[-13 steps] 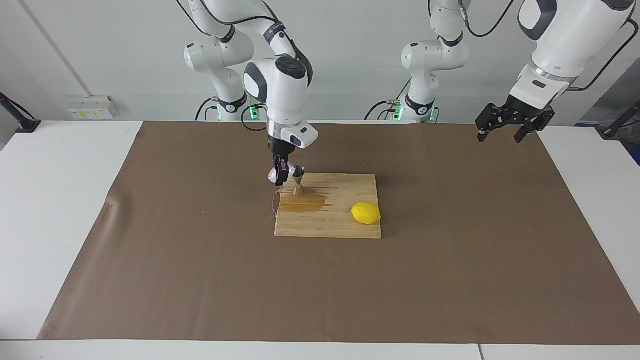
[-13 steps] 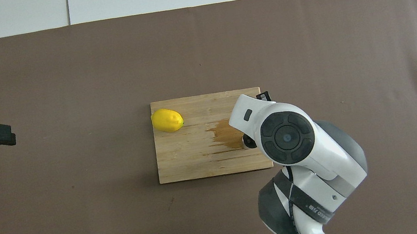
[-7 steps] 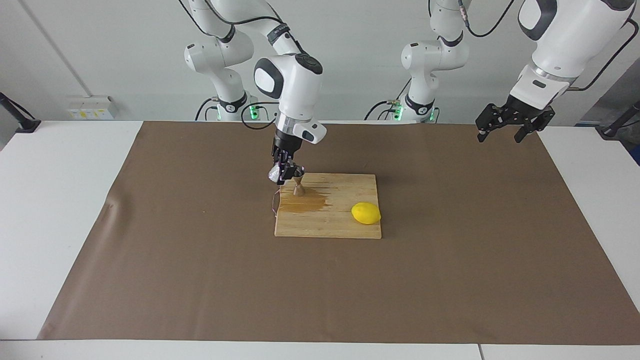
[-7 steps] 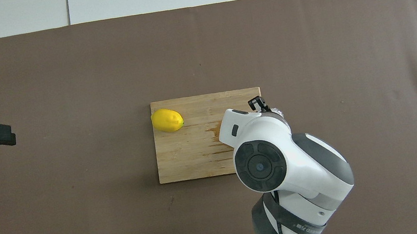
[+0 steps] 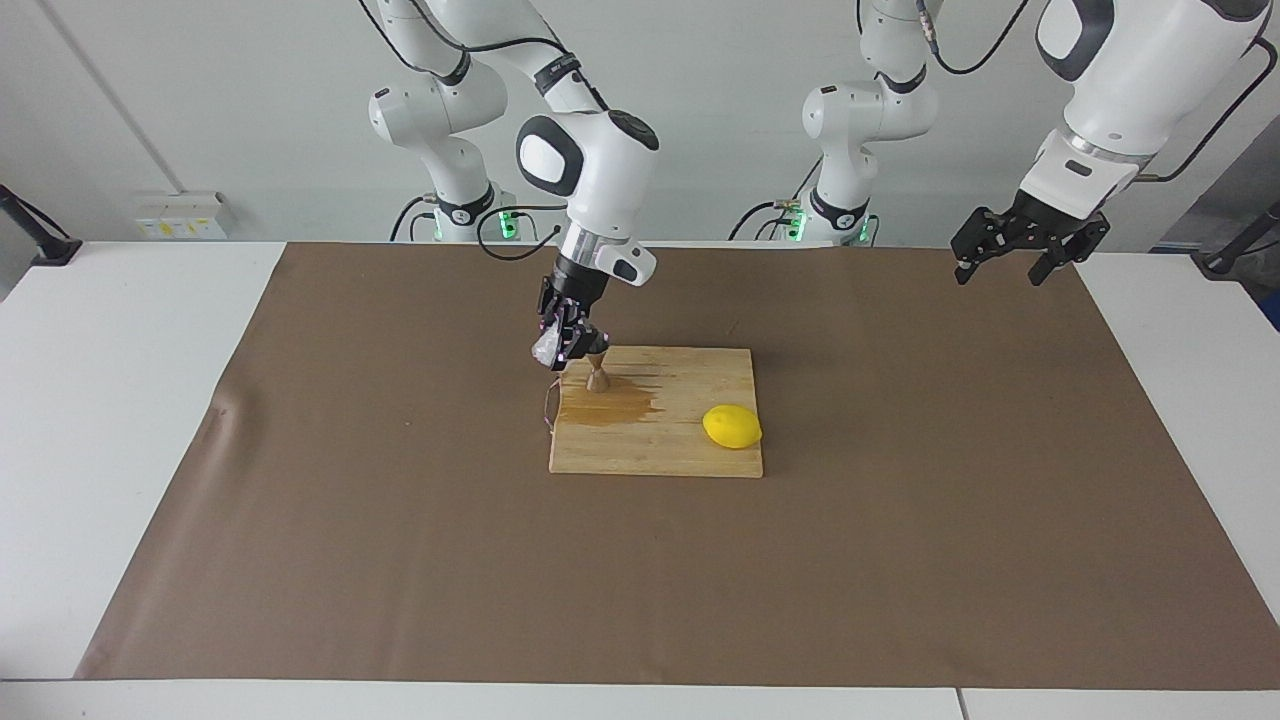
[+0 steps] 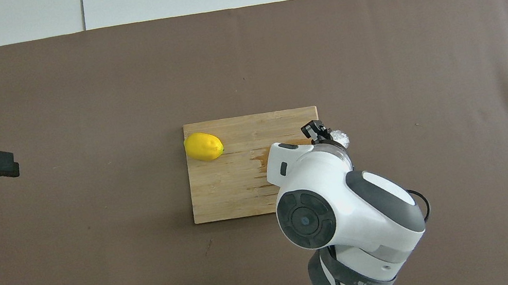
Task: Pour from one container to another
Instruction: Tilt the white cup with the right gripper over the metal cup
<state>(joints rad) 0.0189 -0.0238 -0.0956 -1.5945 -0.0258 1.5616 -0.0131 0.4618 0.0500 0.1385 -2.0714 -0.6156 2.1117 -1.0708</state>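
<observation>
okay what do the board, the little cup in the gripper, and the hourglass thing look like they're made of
Board: pale wood, perhaps bamboo, showing strip grain, with a darker wet-looking stain. Cup, gripped by the right gripper beside the jigger: clear whitish, glinting, probably glass, possibly plastic. Jigger: looks metal, though it reads brownish here, so the finish is uncertain.

The right arm reaches down over the table's middle, wrist tilted, its right gripper (image 5: 562, 343) clamped on a small glass cup (image 5: 548, 347). The left arm waits raised at its own end, left gripper (image 5: 1010, 262) spread wide, holding nothing.
</observation>
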